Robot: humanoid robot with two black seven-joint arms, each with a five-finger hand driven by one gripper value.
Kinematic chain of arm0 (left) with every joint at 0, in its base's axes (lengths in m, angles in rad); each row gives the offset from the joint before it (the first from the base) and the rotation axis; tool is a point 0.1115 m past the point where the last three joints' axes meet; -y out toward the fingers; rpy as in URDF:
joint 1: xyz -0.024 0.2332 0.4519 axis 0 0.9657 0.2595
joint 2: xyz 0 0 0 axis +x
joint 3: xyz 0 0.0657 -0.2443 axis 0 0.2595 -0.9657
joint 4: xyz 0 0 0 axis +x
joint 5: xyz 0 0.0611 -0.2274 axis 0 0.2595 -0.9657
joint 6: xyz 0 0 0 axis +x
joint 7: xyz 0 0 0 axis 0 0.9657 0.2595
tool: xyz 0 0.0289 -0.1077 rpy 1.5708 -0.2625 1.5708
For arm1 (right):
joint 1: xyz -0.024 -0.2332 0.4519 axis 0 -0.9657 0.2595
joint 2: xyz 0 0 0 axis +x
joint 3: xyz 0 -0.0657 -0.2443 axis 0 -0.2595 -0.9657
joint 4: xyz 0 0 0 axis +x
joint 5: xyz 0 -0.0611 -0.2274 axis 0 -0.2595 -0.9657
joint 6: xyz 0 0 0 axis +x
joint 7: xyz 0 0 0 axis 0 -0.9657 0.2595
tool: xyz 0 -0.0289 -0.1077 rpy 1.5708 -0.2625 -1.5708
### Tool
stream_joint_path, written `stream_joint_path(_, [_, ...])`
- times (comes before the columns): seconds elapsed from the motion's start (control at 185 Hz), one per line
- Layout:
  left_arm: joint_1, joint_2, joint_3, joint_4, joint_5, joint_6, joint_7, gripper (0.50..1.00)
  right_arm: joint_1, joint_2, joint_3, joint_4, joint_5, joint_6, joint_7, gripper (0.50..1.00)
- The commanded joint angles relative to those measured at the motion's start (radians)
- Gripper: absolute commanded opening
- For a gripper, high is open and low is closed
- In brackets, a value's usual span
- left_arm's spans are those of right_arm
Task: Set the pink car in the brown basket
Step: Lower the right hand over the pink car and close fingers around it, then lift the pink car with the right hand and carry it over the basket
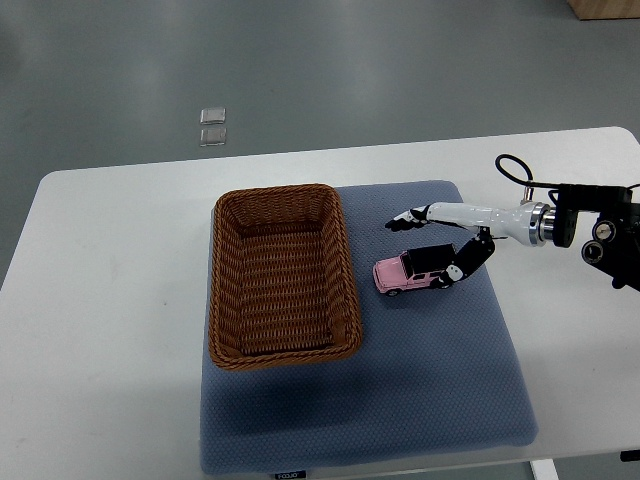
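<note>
Right now the right hand (448, 245) reaches in from the table's right edge and hangs over the pink car (412, 271), which sits on the blue mat (430, 380) a little right of the mat's middle, nearer its far edge than its near one. The car is level on its wheels with its nose toward the brown basket (282, 275). The fingers are spread rather than closed: the long white ones stretch out past the car's far side, while a dark thumb-like digit (470, 258) comes down against the car's rear end. It may be touching the roof or tail, but I cannot tell that for certain. Nothing is clasped yet, so I'd call the hand open and bracketing the toy, seemingly so that one squeeze would pinch it across its body.

The basket lies on the mat's left half, its long side running from the near edge to the far edge and its mouth open upward with nothing in it that I can see. It is only a short gap from the car's nose, which keeps the carry short. No left arm shows anywhere. The white table (100, 330) carries all of this.
</note>
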Motion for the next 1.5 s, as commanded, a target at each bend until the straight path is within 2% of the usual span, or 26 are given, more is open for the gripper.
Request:
stream_joint_path(0.0, [0.0,0.0,0.0,0.0,0.0,0.0,0.0,1.0,-0.008,0.008,-0.015,-0.007,-0.005,-0.031,-0.001,0.909])
stream_joint_path(0.173, [0.0,0.0,0.0,0.0,0.0,0.0,0.0,1.0,-0.006,0.009,-0.032,-0.012,-0.005,-0.082,-0.002,0.907])
stream_joint_path(0.432, [0.0,0.0,0.0,0.0,0.0,0.0,0.0,1.0,-0.022,0.015,-0.039,-0.033,-0.018,-0.091,-0.004,0.901])
stream_joint_path(0.762, [0.0,0.0,0.0,0.0,0.0,0.0,0.0,1.0,-0.022,0.023,-0.059,-0.038,-0.042,-0.125,-0.007,0.844])
stream_joint_path(1.016, [0.0,0.0,0.0,0.0,0.0,0.0,0.0,1.0,-0.022,0.038,-0.075,-0.042,-0.044,-0.141,-0.009,0.829])
stream_joint_path(1.07, [0.0,0.0,0.0,-0.001,0.0,0.0,0.0,1.0,-0.022,0.037,-0.076,-0.042,-0.044,-0.143,-0.009,0.805])
stream_joint_path(1.168, [0.0,0.0,0.0,0.0,0.0,0.0,0.0,1.0,-0.022,0.037,-0.076,-0.042,-0.044,-0.145,-0.009,0.791])
stream_joint_path(1.254, [0.0,0.0,0.0,-0.001,0.0,0.0,0.0,1.0,-0.022,0.037,-0.078,-0.042,-0.044,-0.152,-0.009,0.752])
stream_joint_path(1.303, [0.0,0.0,0.0,0.0,0.0,0.0,0.0,1.0,-0.02,0.037,-0.091,-0.042,-0.044,-0.163,-0.007,0.703])
stream_joint_path(1.395, [0.0,0.0,0.0,0.0,0.0,0.0,0.0,1.0,-0.017,0.035,-0.119,-0.042,-0.047,-0.191,-0.001,0.656])
stream_joint_path(1.497, [0.0,0.0,0.0,-0.001,0.0,0.0,0.0,1.0,-0.014,0.035,-0.128,-0.042,-0.058,-0.203,0.004,0.631])
